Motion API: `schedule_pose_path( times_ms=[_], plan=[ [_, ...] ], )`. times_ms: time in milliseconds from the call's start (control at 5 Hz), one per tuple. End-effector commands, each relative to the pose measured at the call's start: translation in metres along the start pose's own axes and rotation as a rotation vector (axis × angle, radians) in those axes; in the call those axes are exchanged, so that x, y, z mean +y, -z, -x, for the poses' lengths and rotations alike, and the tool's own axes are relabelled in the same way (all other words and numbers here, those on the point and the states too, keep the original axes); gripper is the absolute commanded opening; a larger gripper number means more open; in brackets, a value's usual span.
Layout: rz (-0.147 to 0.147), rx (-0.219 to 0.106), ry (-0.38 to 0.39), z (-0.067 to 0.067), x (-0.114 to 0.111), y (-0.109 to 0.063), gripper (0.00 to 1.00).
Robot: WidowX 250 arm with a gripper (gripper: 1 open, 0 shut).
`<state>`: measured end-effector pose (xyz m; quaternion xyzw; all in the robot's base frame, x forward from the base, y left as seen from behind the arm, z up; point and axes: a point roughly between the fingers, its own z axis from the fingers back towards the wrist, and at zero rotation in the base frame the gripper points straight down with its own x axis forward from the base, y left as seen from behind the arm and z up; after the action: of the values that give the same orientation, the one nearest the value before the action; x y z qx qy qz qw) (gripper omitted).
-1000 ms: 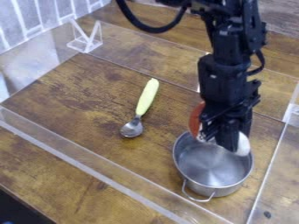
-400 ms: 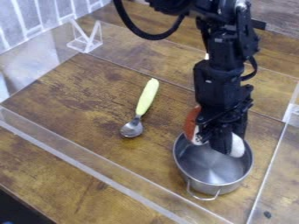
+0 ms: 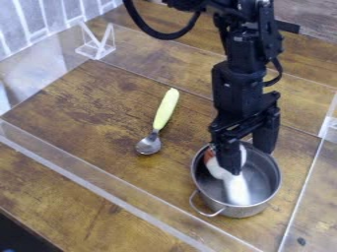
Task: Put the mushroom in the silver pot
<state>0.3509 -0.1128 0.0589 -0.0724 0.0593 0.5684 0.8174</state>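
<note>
The silver pot (image 3: 258,197) stands on the wooden table at the lower right, with one loop handle toward the front. Inside it, against the left wall, lies the mushroom (image 3: 227,177): its white stem shows, and a bit of the reddish cap is at the upper left. My gripper (image 3: 245,148) points down just above the pot. Its black fingers stand apart, open, and the mushroom is below them rather than clamped. The arm hides the back of the pot.
A spoon (image 3: 158,120) with a yellow-green handle lies left of the pot. A clear plastic wall (image 3: 79,167) runs along the table's front and left. A clear stand (image 3: 95,41) sits at the back left.
The gripper has gone from shut on the mushroom to open. The mushroom has dropped from between the fingers into the pot's left side. The pot has shifted slightly left.
</note>
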Motion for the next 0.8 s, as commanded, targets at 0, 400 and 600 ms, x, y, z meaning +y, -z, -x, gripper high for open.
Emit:
schedule_pose_path(
  times_ms=[0,400,600],
  plan=[
    [0.074,-0.006,0.062,0.004,-0.006,-0.03,1.0],
    [0.047,-0.001,0.143,0.008,-0.005,-0.015,1.0],
    [0.038,0.003,0.163,0.005,-0.003,-0.016,1.0]
  ],
)
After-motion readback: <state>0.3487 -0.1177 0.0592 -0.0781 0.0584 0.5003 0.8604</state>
